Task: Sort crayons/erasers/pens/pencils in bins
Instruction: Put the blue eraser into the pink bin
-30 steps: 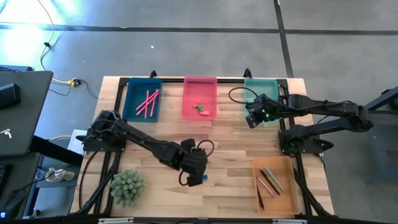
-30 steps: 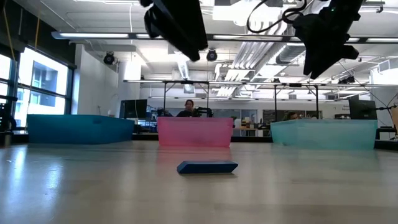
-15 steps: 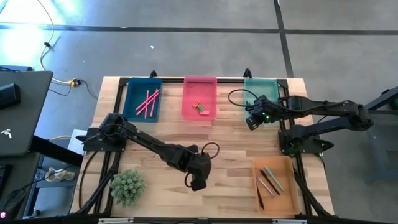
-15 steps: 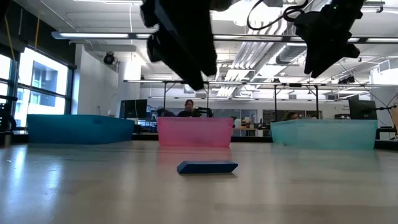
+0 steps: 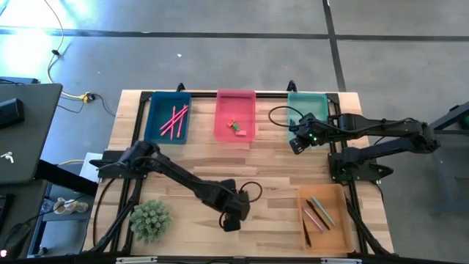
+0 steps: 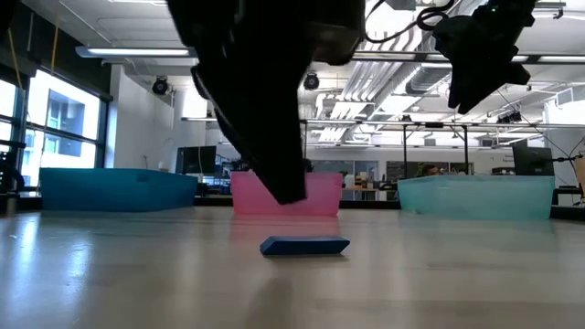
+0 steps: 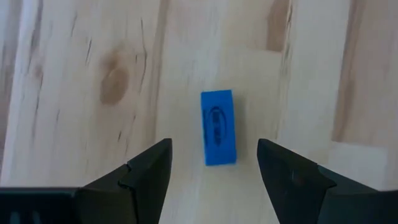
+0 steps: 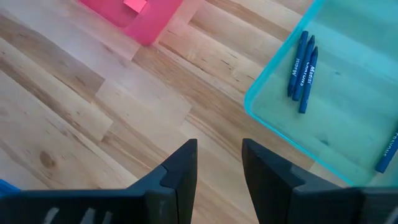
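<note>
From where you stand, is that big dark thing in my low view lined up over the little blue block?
Observer: Yes. The left wrist view shows the blue eraser lying flat between the left gripper's open fingers, untouched.
Operator: What's inside the pink tray? I only see its side.
Observer: From above, the pink tray holds a few small chunks, green and orange.
Operator: And the other arm, top right?
Observer: The right gripper hovers by the near edge of the teal tray, holding nothing.
</note>
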Action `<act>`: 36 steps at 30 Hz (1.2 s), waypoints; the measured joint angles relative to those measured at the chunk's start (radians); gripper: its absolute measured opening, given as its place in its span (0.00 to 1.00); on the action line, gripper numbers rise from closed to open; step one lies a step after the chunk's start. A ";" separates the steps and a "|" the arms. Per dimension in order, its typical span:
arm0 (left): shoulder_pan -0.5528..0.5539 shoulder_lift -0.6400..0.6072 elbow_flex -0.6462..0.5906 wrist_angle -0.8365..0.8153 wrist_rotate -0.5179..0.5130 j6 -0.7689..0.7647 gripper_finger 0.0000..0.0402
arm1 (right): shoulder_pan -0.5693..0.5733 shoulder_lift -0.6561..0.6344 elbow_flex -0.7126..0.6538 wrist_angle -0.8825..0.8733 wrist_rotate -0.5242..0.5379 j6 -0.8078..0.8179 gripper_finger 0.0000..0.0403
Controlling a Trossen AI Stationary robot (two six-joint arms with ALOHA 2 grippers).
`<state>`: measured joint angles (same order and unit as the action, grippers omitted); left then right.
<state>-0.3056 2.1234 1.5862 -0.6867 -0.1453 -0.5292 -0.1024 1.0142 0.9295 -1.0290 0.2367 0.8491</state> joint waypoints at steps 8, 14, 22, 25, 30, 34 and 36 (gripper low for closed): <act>-0.010 0.044 0.001 0.039 -0.010 0.010 0.56 | 0.000 0.000 0.000 0.000 0.000 0.007 0.29; -0.010 0.042 0.001 0.058 -0.073 0.014 0.56 | 0.000 0.000 0.000 0.001 0.000 0.007 0.29; -0.007 0.042 0.001 0.059 -0.064 0.035 0.56 | 0.000 0.000 0.000 0.001 0.000 0.007 0.29; -0.008 0.054 0.002 0.068 -0.044 0.034 0.55 | 0.000 0.000 0.000 0.001 0.000 0.012 0.29; -0.009 0.086 0.004 0.062 -0.045 0.016 0.55 | 0.000 0.000 0.000 0.001 0.000 0.015 0.29; -0.008 0.098 0.007 0.048 -0.049 -0.010 0.55 | 0.000 0.000 0.000 0.002 0.000 0.015 0.29; -0.008 0.099 0.007 0.042 -0.056 -0.014 0.55 | 0.000 0.000 0.000 0.002 0.000 0.018 0.29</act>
<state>-0.3134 2.2226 1.5932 -0.6444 -0.2010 -0.5430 -0.1024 1.0138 0.9291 -1.0275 0.2367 0.8673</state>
